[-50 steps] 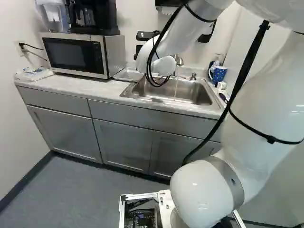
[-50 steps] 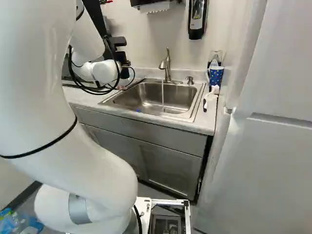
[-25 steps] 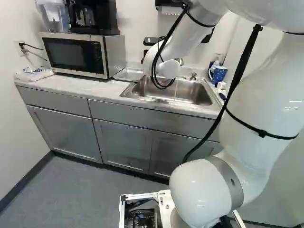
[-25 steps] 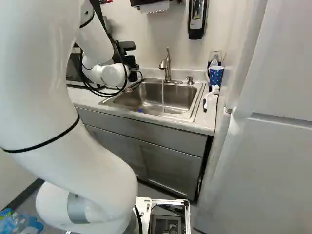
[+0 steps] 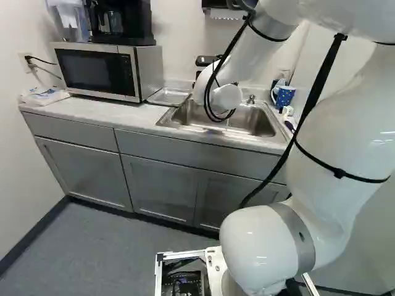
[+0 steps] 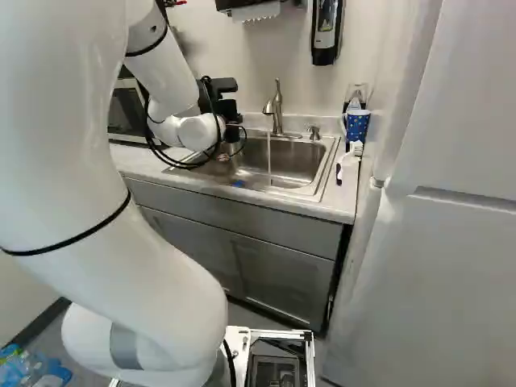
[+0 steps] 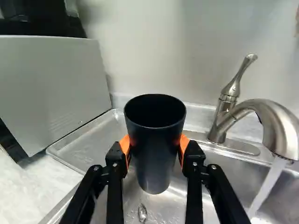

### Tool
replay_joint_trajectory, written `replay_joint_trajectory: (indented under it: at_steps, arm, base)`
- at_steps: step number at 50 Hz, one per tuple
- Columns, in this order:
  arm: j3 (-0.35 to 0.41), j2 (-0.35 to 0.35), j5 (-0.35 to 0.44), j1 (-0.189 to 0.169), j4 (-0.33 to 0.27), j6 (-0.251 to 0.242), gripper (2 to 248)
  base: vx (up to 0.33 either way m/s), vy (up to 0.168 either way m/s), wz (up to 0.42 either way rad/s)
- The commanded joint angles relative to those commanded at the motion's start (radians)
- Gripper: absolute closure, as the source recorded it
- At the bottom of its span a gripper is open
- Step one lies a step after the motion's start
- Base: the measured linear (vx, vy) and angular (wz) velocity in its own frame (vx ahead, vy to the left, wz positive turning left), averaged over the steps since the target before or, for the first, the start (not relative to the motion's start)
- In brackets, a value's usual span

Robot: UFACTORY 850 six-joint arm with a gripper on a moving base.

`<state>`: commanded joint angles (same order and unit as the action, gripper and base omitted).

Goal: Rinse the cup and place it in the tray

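In the right base view the black gripper (image 6: 232, 111) is partly hidden behind the arm's white wrist, over the sink's near-tray side. Seen from the wrist, the gripper (image 7: 155, 151) has its orange pads pressed against both sides of a dark cup (image 7: 156, 161). The cup is upright, its open mouth up, above the sink basin (image 7: 175, 200). Water (image 7: 268, 186) runs from the faucet (image 7: 275, 123) beside the cup, without touching it. The metal tray (image 5: 168, 97) lies on the counter between microwave and sink; the wrist view shows the tray (image 7: 86, 142) behind the cup.
The microwave (image 5: 95, 71) stands beside the tray, a coffee maker (image 5: 123, 21) on top. Past the sink are a blue dotted mug (image 6: 356, 125) and a white brush (image 6: 348, 161). A soap dispenser (image 6: 326, 32) hangs on the wall; a blue thing (image 6: 239, 184) lies at the sink's front.
The arm's wrist and gripper have shifted rightward in both base views, away from the microwave and closer to the faucet. More of the tray shows in the left base view. The base has not moved.
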<state>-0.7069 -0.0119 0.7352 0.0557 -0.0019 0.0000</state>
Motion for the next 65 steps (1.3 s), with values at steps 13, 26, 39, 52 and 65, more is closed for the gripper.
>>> replay_joint_trajectory:
  at_steps: [13,26,39,52,65]
  arm:
    - [0.04,0.011,0.014,-0.039,0.0,0.0,130]
    - [0.077,0.018,0.029,-0.079,0.0,0.0,130]
    - [0.118,0.029,0.047,-0.117,0.0,0.0,130]
    - [0.159,0.04,0.067,-0.157,0.0,0.0,130]
    - [0.171,0.021,0.076,-0.198,0.0,0.0,130]
  base:
    - [0.0,0.0,0.0]
    - [0.0,0.0,0.0]
    - [0.0,0.0,0.0]
    - [0.0,0.0,0.0]
    - [0.0,0.0,0.0]
